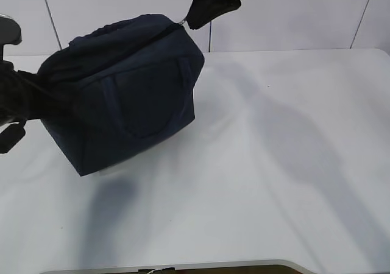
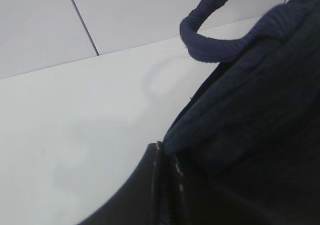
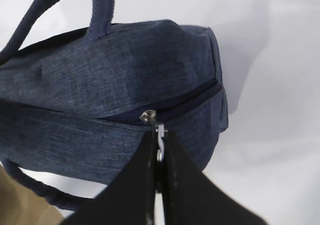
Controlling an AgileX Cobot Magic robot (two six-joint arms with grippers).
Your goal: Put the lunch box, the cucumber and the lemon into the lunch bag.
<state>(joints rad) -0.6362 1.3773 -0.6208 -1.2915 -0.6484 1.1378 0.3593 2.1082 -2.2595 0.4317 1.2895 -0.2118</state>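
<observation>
The dark navy lunch bag is tilted and held off the white table at the left; it also shows in the right wrist view and the left wrist view. My right gripper is shut on the metal zipper pull at the bag's top right corner. The zipper line looks closed up to the slider. My left gripper is shut on the bag's fabric at its left end. One loop handle curves above. The lunch box, cucumber and lemon are not in view.
The white table stretches right and in front of the bag. A white panelled wall stands behind. The table's front edge is at the bottom.
</observation>
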